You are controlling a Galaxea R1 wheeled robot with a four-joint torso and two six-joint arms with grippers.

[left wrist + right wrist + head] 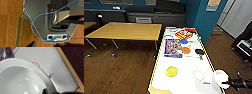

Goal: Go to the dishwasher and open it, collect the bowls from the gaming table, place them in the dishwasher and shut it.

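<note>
The right gripper pinches a white bowl by its rim over the gaming table's near-right edge; the yellow-green bowl lies at nine o'clock

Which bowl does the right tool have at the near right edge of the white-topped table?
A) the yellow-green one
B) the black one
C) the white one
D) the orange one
C: the right tool grips the rim of the white bowl at the gaming table's near right edge, while the yellow-green bowl sits apart on the tabletop.
</note>
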